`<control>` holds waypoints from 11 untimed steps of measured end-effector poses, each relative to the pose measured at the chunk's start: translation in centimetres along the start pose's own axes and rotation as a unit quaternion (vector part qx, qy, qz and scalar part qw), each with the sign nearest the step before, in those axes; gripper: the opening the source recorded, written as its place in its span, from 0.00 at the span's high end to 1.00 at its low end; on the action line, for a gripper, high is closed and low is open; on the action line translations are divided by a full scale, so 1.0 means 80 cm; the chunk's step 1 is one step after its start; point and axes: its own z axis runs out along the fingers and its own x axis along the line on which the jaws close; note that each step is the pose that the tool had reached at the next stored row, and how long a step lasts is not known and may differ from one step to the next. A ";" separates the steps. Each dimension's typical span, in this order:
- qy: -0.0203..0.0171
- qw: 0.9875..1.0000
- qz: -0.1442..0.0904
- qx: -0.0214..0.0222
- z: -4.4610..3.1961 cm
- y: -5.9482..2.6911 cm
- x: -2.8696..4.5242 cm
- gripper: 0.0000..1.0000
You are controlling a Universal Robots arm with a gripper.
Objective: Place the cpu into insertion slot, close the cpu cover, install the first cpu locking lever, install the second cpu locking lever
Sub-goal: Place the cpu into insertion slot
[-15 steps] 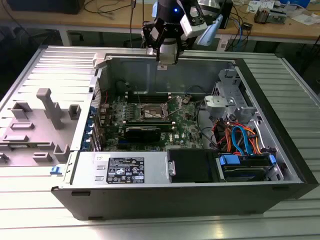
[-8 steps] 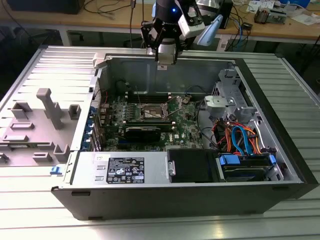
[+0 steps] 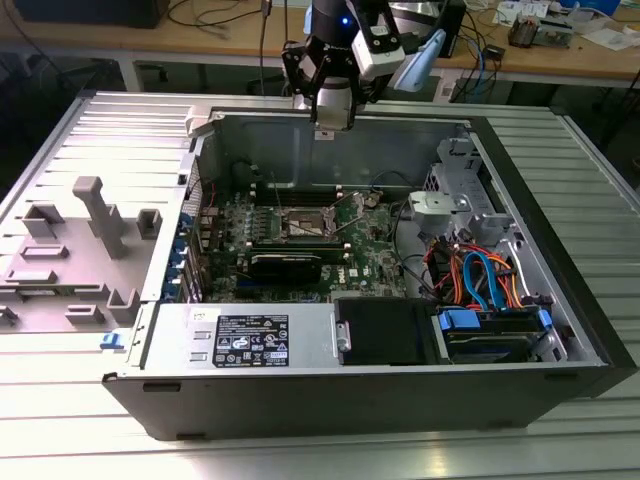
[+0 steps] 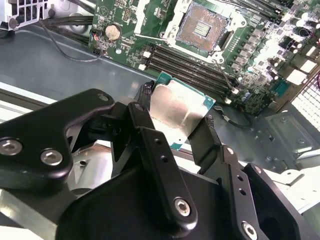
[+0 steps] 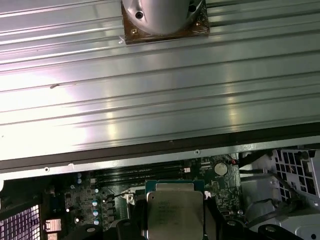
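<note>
The jaws were closed on the cpu (image 4: pixel 178 112), clamping two opposite edges; its metal top showed in both wrist views. The arm (image 3: pixel 345 45) held the chip in the air over the far wall of the open computer case (image 3: pixel 280 150) in the exterior view, well apart from the motherboard (image 3: pixel 225 235). The insertion slot (image 4: pixel 202 27) lay uncovered and empty, its contact field exposed. By this evidence, the first step was in progress: the cpu was unseated, and the three later steps were not yet done.
</note>
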 end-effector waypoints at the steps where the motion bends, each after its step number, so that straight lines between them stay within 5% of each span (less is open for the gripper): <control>1: 0.000 1.000 0.000 0.000 0.0000 0.000 0.0000 0.45; 11: 0.000 1.000 0.000 0.000 0.0000 0.000 0.0000 0.45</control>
